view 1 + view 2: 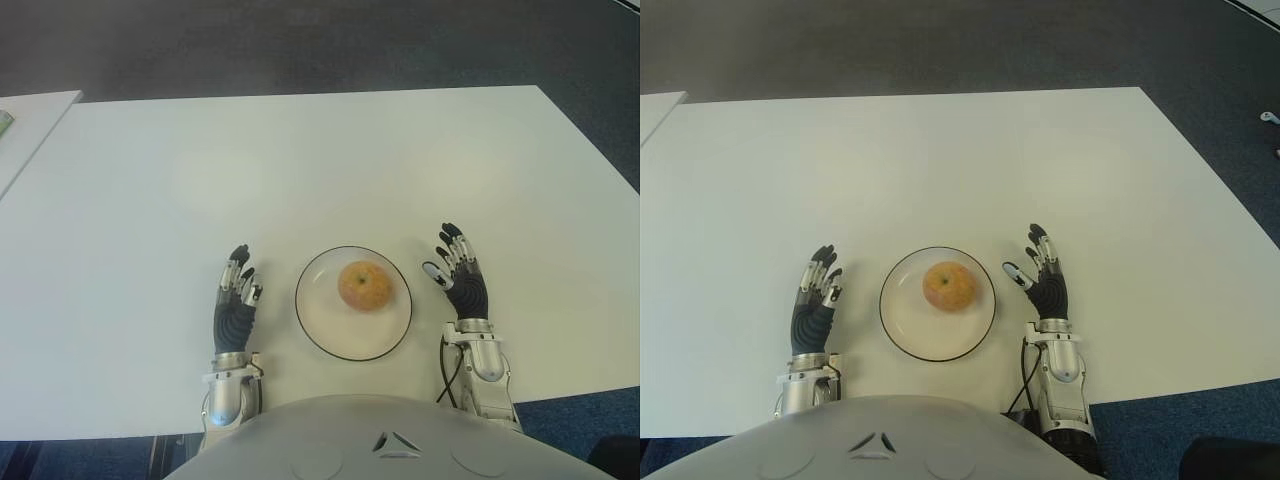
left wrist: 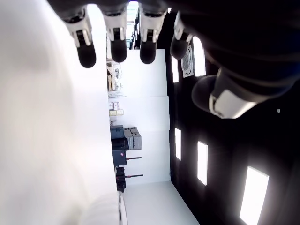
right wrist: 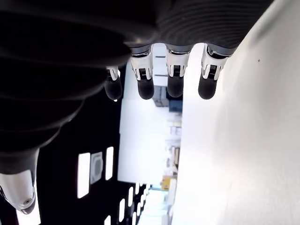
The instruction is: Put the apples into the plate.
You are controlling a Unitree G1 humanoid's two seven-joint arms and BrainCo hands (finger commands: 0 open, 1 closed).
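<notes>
The apple (image 1: 364,286) sits inside the plate (image 1: 325,335), a little toward 12 o'clock of its centre, so the placing looks done; no other apple shows on the desk (image 1: 300,160). The left hand (image 1: 236,298) lies at the plate's 9 o'clock and the right hand (image 1: 458,273) at its 3 o'clock, both with fingers spread and empty, apparently drawn clear of the rim.
</notes>
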